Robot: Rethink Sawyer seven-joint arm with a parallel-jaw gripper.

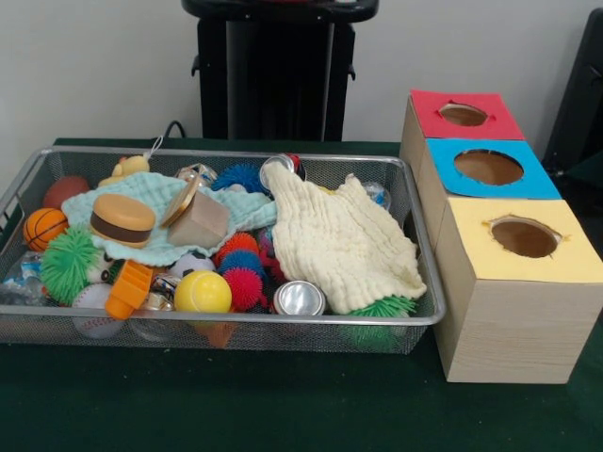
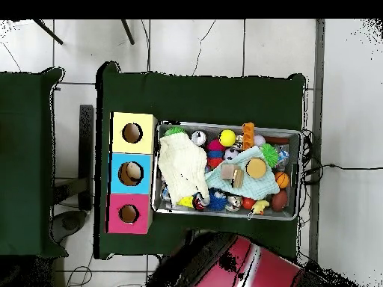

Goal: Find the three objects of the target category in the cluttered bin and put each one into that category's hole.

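The wire mesh bin (image 1: 236, 321) sits on the green table and is full of small toys; it also shows in the overhead view (image 2: 224, 125). A cream cloth (image 1: 344, 240) covers its right part and a mint cloth (image 1: 160, 247) lies to the left. On top lie a toy burger (image 1: 122, 218), a yellow ball (image 1: 202, 292), a mini basketball (image 1: 44, 227), spiky balls (image 1: 240, 259) and a can (image 1: 299, 298). Three wooden boxes stand beside the bin, with holes in a red top (image 1: 429, 108), a blue top (image 1: 443, 179) and a yellow top (image 1: 471, 254). The gripper is out of the front view.
The robot's red and black arm body (image 2: 232, 261) lies drawn back at the overhead view's bottom edge. The black pedestal (image 1: 278, 66) stands behind the bin. A second green table (image 2: 26, 164) is at the overhead view's left.
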